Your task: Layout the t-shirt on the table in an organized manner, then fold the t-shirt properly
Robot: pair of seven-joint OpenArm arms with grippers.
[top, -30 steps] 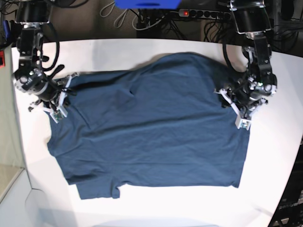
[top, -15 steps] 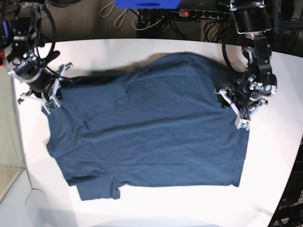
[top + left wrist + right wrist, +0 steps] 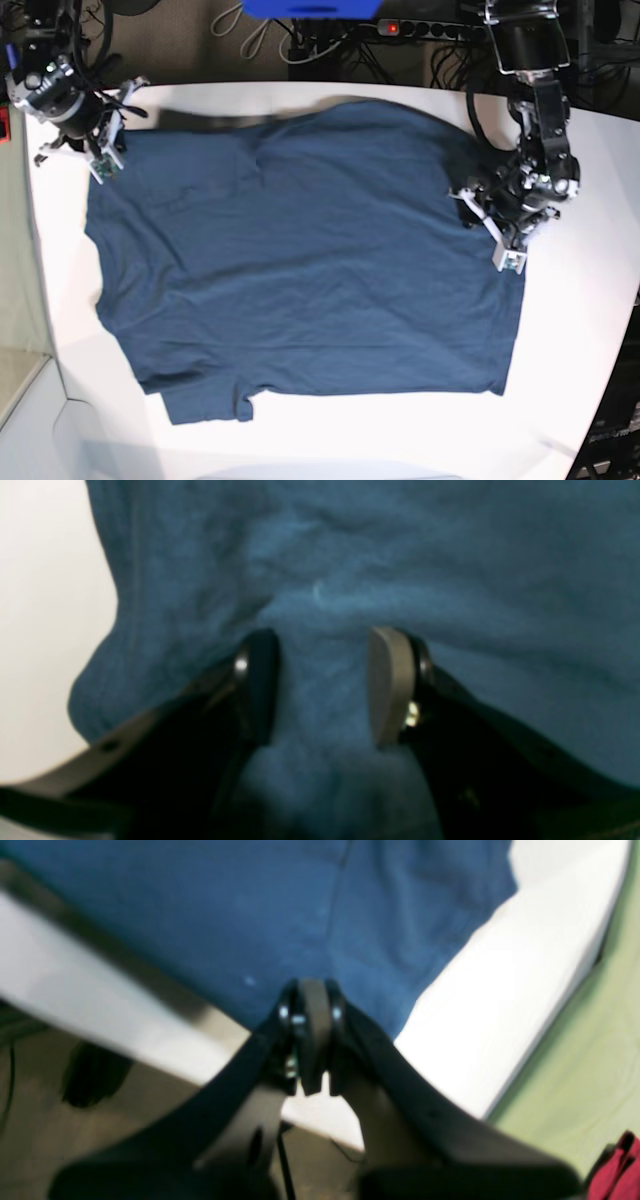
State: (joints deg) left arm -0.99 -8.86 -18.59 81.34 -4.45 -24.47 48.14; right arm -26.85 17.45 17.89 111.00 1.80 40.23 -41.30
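The dark navy t-shirt [image 3: 310, 260] lies spread over most of the white table [image 3: 300, 440]. My right gripper [image 3: 112, 130] sits at the back left corner of the table, and its jaws are shut on the t-shirt [image 3: 200, 915] at its edge, shown in the right wrist view as right gripper [image 3: 310, 990]. My left gripper [image 3: 488, 222] hovers over the shirt's right edge. Its fingers [image 3: 390, 685] stand partly apart with the t-shirt [image 3: 400, 555] lying below them.
A power strip [image 3: 400, 28] with a red light, cables and a blue object [image 3: 310, 8] lie behind the table. The table's [image 3: 475, 1015] edge runs close under the right gripper, with a green surface [image 3: 575, 1040] beyond it.
My right gripper has pulled its corner of the shirt toward the back left, stretching the upper edge flatter. The left gripper has stayed in place over the right edge.
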